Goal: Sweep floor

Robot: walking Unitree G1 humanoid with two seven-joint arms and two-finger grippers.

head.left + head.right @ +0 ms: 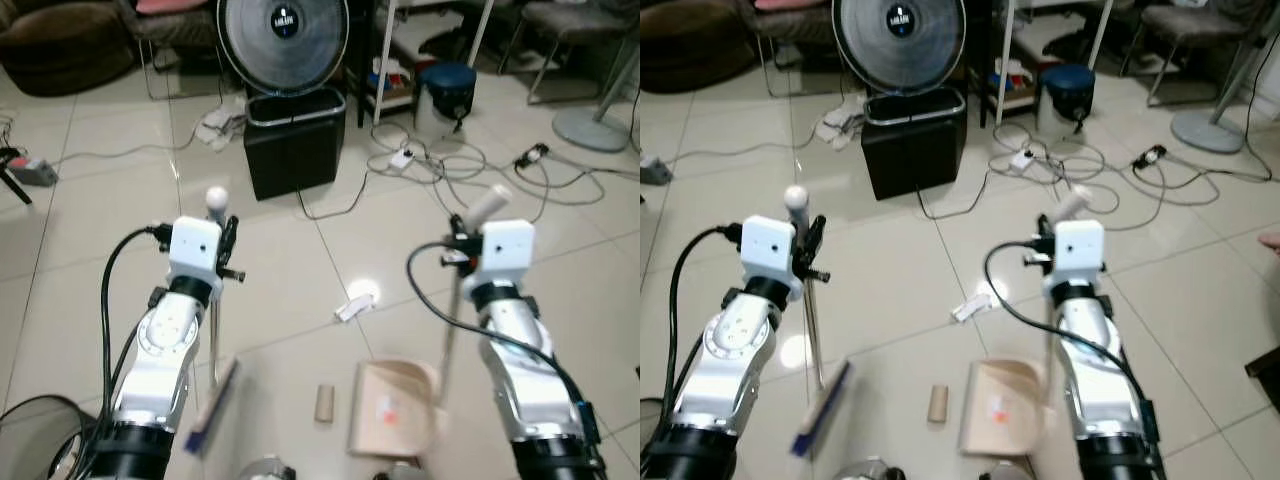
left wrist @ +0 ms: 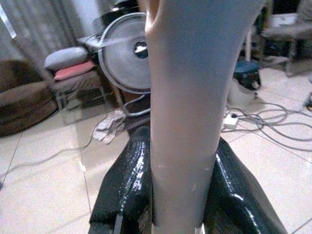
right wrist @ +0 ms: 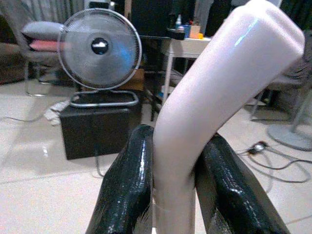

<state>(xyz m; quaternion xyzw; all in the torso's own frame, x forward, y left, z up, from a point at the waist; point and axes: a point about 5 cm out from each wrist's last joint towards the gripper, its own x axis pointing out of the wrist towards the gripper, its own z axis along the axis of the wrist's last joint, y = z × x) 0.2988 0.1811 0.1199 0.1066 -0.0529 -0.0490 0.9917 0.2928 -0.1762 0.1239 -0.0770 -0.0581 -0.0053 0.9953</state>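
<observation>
My left gripper (image 1: 228, 240) is shut on the broom's handle (image 2: 187, 122), which runs down to the blue-edged broom head (image 1: 213, 408) on the tiles. My right gripper (image 1: 462, 238) is shut on the dustpan's pale handle (image 3: 214, 122); the beige dustpan (image 1: 395, 408) rests on the floor just right of the broom head. A small brown cardboard tube (image 1: 323, 402) lies between broom head and dustpan. A crumpled white scrap (image 1: 352, 306) sits on the tiles a little farther ahead.
A black bin (image 1: 294, 143) with a round fan (image 1: 283, 32) stands ahead. Cables and a power strip (image 1: 402, 158) sprawl at the right, near a blue-lidded bucket (image 1: 446, 95). A dark sofa (image 1: 60, 45) is far left, a fan base (image 1: 595, 128) far right.
</observation>
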